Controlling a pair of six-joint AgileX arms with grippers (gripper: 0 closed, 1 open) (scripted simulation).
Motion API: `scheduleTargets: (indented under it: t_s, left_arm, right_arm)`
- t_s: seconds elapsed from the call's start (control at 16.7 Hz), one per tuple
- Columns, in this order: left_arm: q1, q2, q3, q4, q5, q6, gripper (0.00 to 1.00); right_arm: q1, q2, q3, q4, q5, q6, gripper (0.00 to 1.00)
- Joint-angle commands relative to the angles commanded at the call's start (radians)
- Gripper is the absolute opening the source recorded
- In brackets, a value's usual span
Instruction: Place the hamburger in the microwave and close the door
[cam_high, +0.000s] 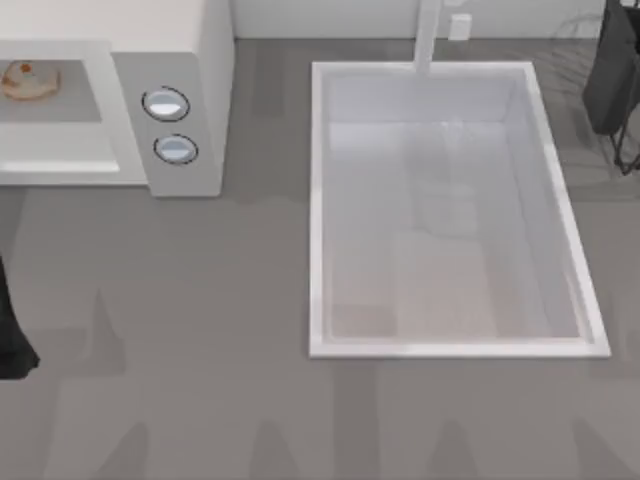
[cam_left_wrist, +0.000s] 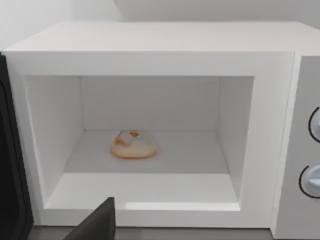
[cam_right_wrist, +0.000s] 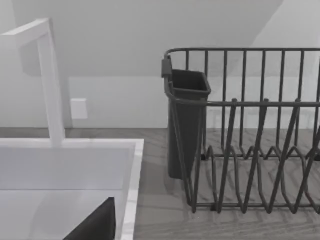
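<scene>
Bright even light, soft faint shadows, no glare

The microwave (cam_left_wrist: 150, 45) has a smooth, matt off-white shell like painted plastic, and its knobs (cam_high: 166, 104) have dark rims. The hamburger (cam_left_wrist: 134, 144) looks soft and slightly glossy. The sink (cam_high: 318, 200) is smooth white. The dish rack (cam_right_wrist: 260, 145) is dark matt wire. The table (cam_high: 200, 300) looks like grey wood grain.

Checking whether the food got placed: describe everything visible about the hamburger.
The hamburger is a small, roundish, pale cream lump with orange-brown patches, soft-looking and slightly flattened. It rests on the floor of the microwave cavity, near the middle and toward the back, apart from the side walls. Nothing else touches it; no gripper holds it. In the top view it lies inside the open cavity at the table's far left. The cavity front is open.
</scene>
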Motion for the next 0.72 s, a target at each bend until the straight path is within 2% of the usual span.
scheduleTargets:
  t_s: [0.36,0.72]
  left_arm:
    - [-0.004,-0.022,-0.007,-0.014,-0.004,-0.002,1.00]
    - [-0.004,-0.022,-0.007,-0.014,-0.004,-0.002,0.55]
  right_arm:
    - [0.000,0.000,0.000,0.000,0.000,0.000,1.00]
    - [0.000,0.000,0.000,0.000,0.000,0.000,1.00]
